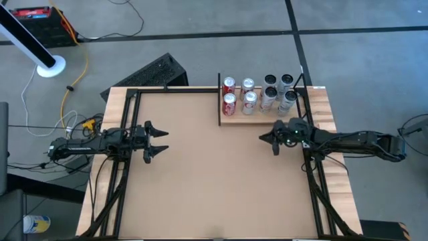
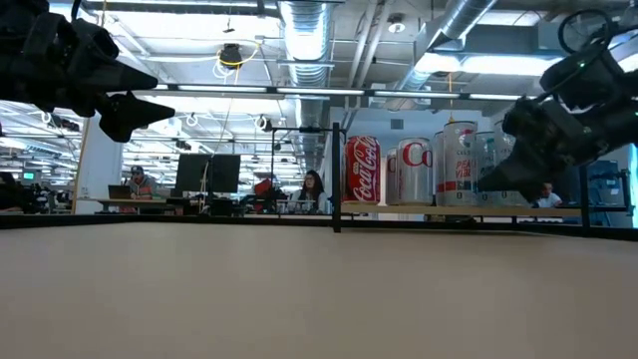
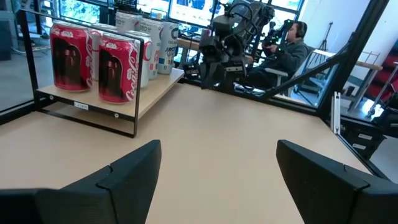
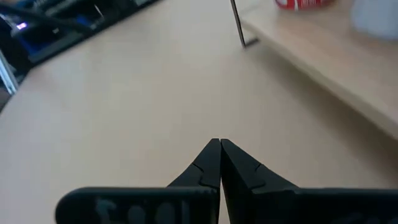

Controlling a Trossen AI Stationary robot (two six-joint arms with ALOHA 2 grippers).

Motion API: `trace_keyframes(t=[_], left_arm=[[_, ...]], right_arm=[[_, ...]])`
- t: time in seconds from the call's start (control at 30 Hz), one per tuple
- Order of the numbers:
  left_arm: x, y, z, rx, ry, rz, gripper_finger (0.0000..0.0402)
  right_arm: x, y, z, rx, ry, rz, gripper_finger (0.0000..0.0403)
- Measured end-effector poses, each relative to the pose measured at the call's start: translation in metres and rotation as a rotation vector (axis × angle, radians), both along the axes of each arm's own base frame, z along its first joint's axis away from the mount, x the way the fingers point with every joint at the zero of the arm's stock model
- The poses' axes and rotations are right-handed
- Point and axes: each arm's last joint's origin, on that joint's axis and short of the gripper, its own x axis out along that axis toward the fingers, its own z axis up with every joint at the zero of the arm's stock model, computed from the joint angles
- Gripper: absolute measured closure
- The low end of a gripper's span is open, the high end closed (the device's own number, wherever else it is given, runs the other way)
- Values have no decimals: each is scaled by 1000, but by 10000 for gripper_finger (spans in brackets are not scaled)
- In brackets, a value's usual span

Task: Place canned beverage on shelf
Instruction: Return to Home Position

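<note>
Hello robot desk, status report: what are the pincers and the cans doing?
Left pincer open, empty, above table's left side. Right pincer shut, empty, near the shelf's front edge. Cans upright on shelf. No obstruction seen.

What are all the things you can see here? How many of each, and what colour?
table: one, brown, under both arms.
shelf: one, pale wood, far right part of the table.
red cans: two, red, shelf's left end by the black bar.
silver cans: two, silver, beside the red ones.
blue-and-white cans: four, shelf's right end.
people: a few, seated in the room behind.
left gripper: one, dark, open, over the table's left side.
right gripper: one, dark, shut, just in front of the shelf.
</note>
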Motion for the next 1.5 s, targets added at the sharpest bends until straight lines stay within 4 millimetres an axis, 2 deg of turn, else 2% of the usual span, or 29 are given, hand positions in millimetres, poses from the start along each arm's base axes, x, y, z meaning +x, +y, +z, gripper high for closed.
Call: trace_keyframes(t=[0.23, 1.5], left_arm=[[0, 0, 0, 0, 0, 0, 98], [0, 0, 0, 0, 0, 0, 98]], right_arm=[[-3, 1, -6, 29, 67, 0, 370], [-3, 1, -6, 27, 65, 0, 370]])
